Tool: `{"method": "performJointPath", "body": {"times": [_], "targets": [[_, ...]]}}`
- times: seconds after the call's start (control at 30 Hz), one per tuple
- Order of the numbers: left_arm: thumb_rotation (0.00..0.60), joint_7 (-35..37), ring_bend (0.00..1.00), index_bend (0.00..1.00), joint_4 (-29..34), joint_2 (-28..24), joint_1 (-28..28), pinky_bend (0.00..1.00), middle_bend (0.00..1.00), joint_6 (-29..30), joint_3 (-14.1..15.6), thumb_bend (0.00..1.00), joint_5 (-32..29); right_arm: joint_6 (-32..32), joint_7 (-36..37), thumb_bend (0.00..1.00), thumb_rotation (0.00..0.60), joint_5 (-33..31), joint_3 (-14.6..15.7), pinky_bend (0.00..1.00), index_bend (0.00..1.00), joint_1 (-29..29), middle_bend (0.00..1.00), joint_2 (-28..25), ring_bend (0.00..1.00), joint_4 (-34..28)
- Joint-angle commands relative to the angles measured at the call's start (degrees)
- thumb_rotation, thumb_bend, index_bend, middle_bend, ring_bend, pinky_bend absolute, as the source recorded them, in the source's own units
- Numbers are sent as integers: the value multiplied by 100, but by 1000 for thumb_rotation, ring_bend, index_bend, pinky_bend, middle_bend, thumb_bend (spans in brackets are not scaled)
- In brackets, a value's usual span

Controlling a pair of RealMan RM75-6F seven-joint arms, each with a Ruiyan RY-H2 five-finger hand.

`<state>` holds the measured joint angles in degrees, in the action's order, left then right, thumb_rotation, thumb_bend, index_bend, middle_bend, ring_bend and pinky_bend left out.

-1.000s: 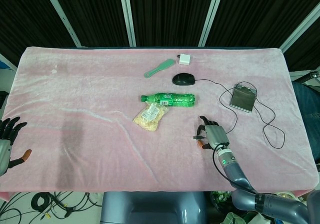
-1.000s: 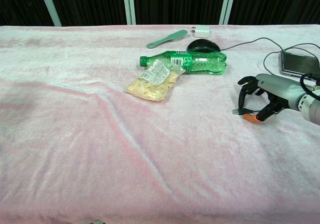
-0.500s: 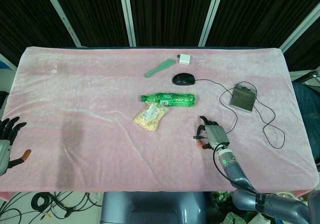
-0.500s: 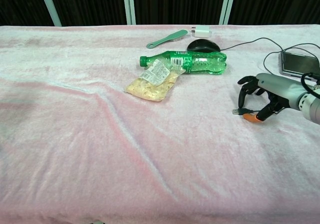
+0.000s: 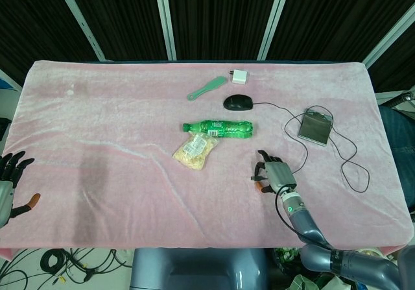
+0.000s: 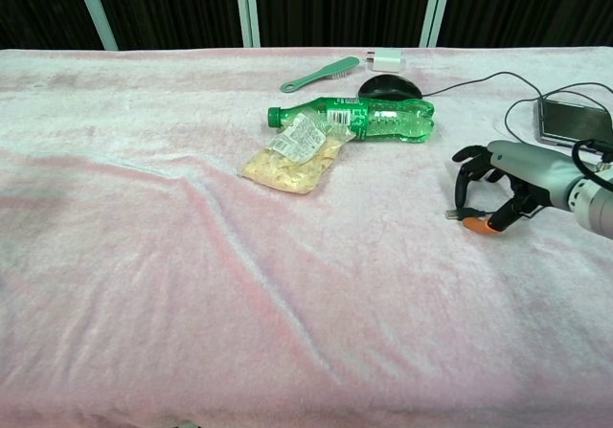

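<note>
The right hand (image 6: pixel 503 184) is holding the USB plug at the pink surface (image 6: pixel 144 256), thumb and index finger pinched on it.

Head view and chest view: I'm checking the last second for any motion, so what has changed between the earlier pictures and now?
The right hand has crept slightly left, toward the green plastic bottle, thumb and index finger closed on the USB plug at the pink velvet cloth, holding it. The left hand stays open at the table's left edge. The bottle, clear snack bag and black computer mouse have not moved.
</note>
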<state>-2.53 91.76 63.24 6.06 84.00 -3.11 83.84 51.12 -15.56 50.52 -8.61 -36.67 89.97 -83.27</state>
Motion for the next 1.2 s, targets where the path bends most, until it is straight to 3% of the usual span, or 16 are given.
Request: {"method": "performJointPath", "body": {"times": [0.03,0.7,0.9,1.2], "targets": [[600,-3,0,169,0,0,1,0,60,-3,0,246,-1,-17,-6,272,600,-16,4,166,528,-8,62,13,175,24],[600,-11,0,172,10,1,1,0,60,-8,-6,246,-18,-98,174,324,600,143,-37,166,567,-27,64,-29,177,39],[600,-3,0,172,12,-2,-3,0,60,-7,-6,246,-21,-298,551,325,600,274,-242,165,567,-75,64,-308,177,-153],[600,-23,0,172,3,9,-8,0,60,20,-16,246,-18,-615,1514,324,600,612,-787,166,567,-83,64,-1154,177,-789]]}}
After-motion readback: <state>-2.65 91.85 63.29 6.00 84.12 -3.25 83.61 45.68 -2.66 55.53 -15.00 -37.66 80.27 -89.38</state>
